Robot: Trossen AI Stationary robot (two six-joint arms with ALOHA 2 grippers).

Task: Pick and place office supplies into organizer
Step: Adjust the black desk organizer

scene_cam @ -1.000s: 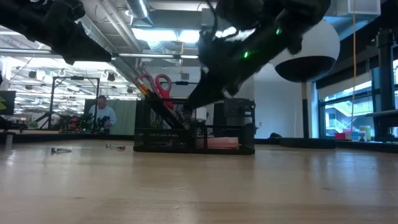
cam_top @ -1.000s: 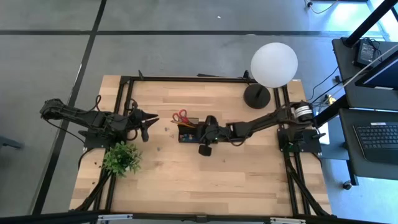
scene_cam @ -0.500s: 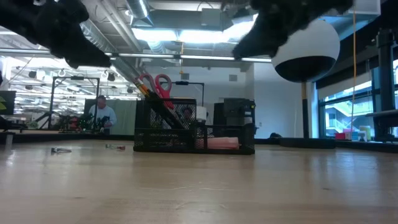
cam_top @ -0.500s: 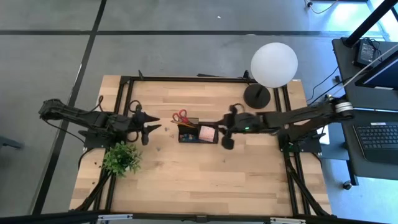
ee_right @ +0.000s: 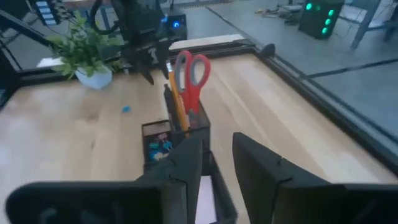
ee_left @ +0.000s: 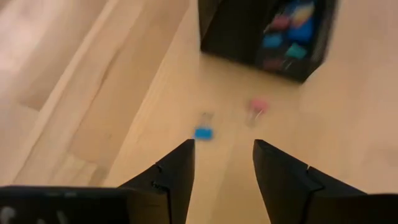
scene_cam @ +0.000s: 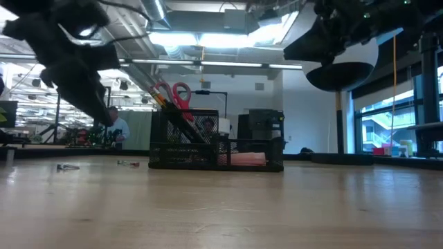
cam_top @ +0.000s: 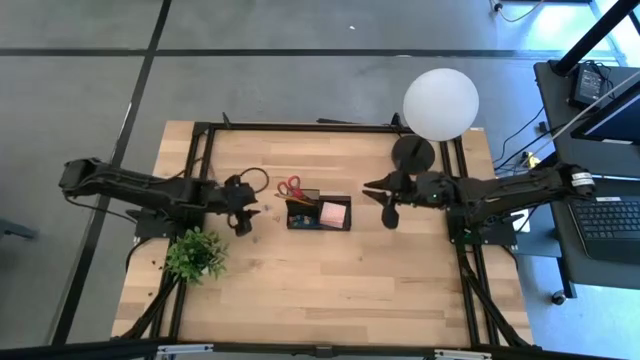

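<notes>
A pale wood-plank counter point(cam_top: 320, 290) framed by black rails is observed, standing on a grey floor; beyond it in the low view lies a workshop room with ceiling lights, and one seated person point(scene_cam: 114, 128) is seen far behind. One black mesh organizer point(cam_top: 318, 213) stands near the counter's middle. Held upright in its tall compartment are one pair of red-handled scissors point(ee_right: 190, 71) and yellow pencils point(ee_right: 176, 102), whose number cannot be told; a pink sticky-note pad point(cam_top: 334, 213) lies in the low tray, and small coloured clips point(ee_left: 287, 37) fill another compartment. Two loose items remain on the counter beside the organizer: one blue clip point(ee_left: 203, 132) and one pink clip point(ee_left: 257, 106). The left claw point(ee_left: 222, 165) is held above these two, fingers spread and empty. The right claw point(ee_right: 216, 165) is positioned on the organizer's other side, slightly parted, holding nothing. One potted plant point(cam_top: 195, 255) and one globe lamp point(cam_top: 440, 104) are also noted.
</notes>
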